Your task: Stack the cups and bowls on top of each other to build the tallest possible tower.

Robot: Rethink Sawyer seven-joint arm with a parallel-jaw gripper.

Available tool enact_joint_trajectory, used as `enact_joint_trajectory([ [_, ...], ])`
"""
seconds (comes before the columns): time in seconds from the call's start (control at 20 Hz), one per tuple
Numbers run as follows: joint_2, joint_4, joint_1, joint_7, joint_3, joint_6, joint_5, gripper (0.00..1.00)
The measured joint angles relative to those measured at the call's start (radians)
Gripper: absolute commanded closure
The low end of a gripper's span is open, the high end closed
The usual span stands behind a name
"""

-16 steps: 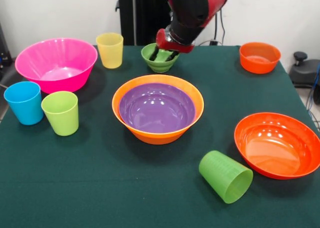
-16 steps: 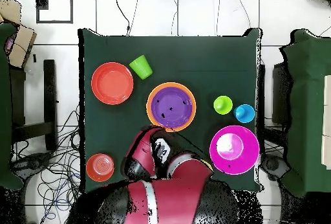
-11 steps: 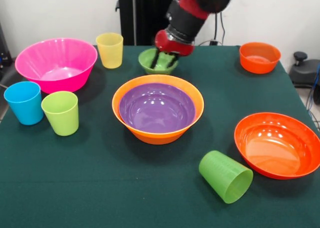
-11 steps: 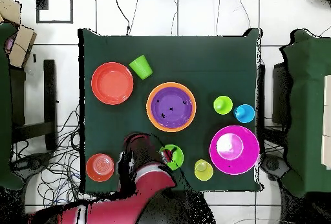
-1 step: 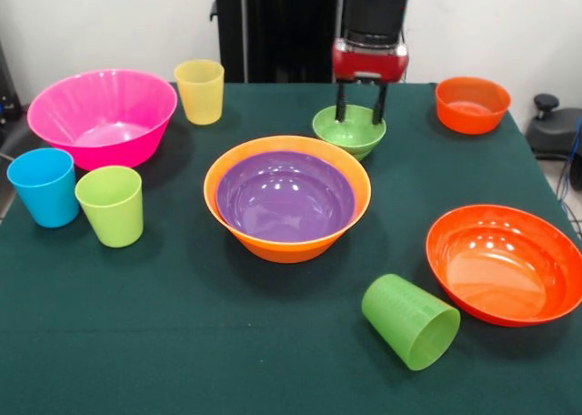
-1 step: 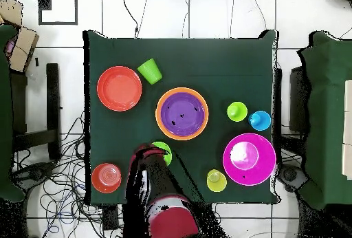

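Front view showed the gripper (image 5: 360, 115) hanging straight down from the red and black arm (image 5: 371, 24), its two dark fingers (image 5: 341, 104) reaching into the small green bowl (image 5: 349, 131), one near the far rim and one toward the right wall; whether they pinched the wall or only straddled it could not be told. That bowl sat just behind the right rim of the large orange bowl (image 5: 287, 237), resting on the dark green table (image 5: 182, 333). The purple bowl (image 5: 285, 197) lay nested inside the large orange one at the table's middle. The large pink bowl (image 5: 102, 115) stood at the far left, with the yellow cup (image 5: 200, 91) upright beside it. The blue cup (image 5: 44, 187) and lime green cup (image 5: 110, 205) stood upright, just beside each other, at the left edge. The darker green cup (image 5: 411, 321) lay on its side near the wide red-orange bowl (image 5: 506, 264) at the right, and the small orange bowl (image 5: 472, 105) sat at the far right corner. Overhead, the arm (image 6: 161, 201) covered most of the small green bowl (image 6: 163, 150), only an edge showing below the orange bowl (image 6: 182, 113).
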Motion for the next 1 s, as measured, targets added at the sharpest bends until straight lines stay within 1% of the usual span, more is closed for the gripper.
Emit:
enact_joint_trajectory([
  [0.05,-0.014,0.018,-0.046,-0.014,0.017,0.000,0.034,0.00],
  [0.25,-0.060,0.075,-0.154,-0.074,0.050,0.016,0.088,0.00],
  [0.4,-0.062,0.102,-0.214,-0.125,0.089,0.057,0.144,0.00],
  [0.5,-0.055,0.115,-0.248,-0.159,0.107,0.083,0.166,0.00],
  [0.55,-0.052,0.126,-0.277,-0.187,0.122,0.100,0.182,0.00],
  [0.7,-0.060,0.151,-0.335,-0.229,0.155,0.117,0.217,0.00],
  [0.75,-0.072,0.166,-0.366,-0.246,0.175,0.119,0.244,0.00],
  [0.85,-0.091,0.183,-0.404,-0.256,0.198,0.119,0.285,0.00],
  [1.0,-0.106,0.186,-0.420,-0.256,0.206,0.119,0.310,0.00],
])
